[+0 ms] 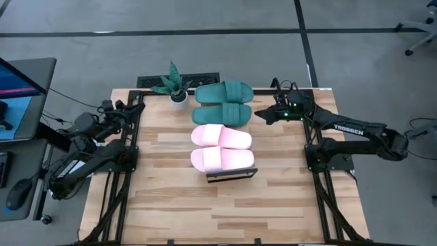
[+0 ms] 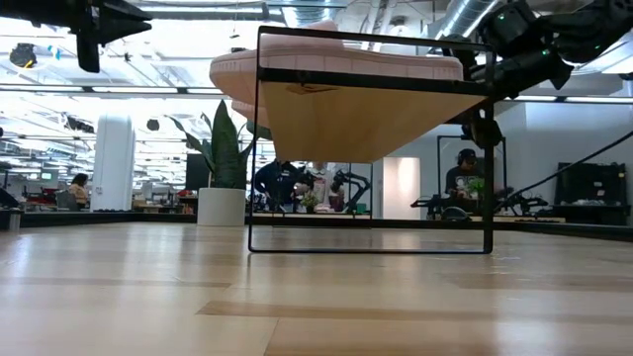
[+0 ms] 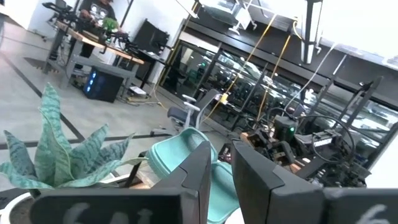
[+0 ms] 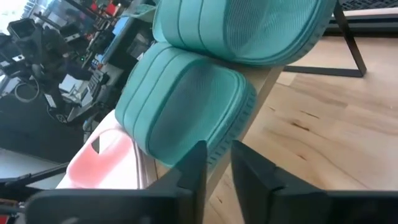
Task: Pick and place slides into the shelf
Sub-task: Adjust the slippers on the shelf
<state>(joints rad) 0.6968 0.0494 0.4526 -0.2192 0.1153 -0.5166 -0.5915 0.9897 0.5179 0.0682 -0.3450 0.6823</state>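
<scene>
In the high view, the shelf (image 1: 231,175) is standing at the centre of the slatted wooden table (image 1: 171,212), only its near dark end showing in the lower middle of the frame; the rest of its plank top is lying under four slides set side by side along it. Nearest the bottom of the frame, the first pink slide (image 1: 223,159) is resting on the shelf, and the second pink slide (image 1: 221,137) is sitting just above it, the two touching. Higher in the frame, the green slides are following: one green slide (image 1: 222,114) beside the pinks and the other green slide (image 1: 224,91) at the far end of the row.

At the middle right of the frame, the right gripper (image 1: 258,115) is hanging just beside the green pair; in its wrist view its fingers (image 4: 189,171) are standing slightly apart, gripping nothing, with a green slide's edge just beyond them. At the middle left, the left gripper (image 1: 135,104) is waiting well apart from the shelf, its fingers (image 3: 196,171) nearly together and clasping nothing.

Toward the top centre, a potted plant (image 1: 175,86) is standing in a white pot just left of the far green slide.
</scene>
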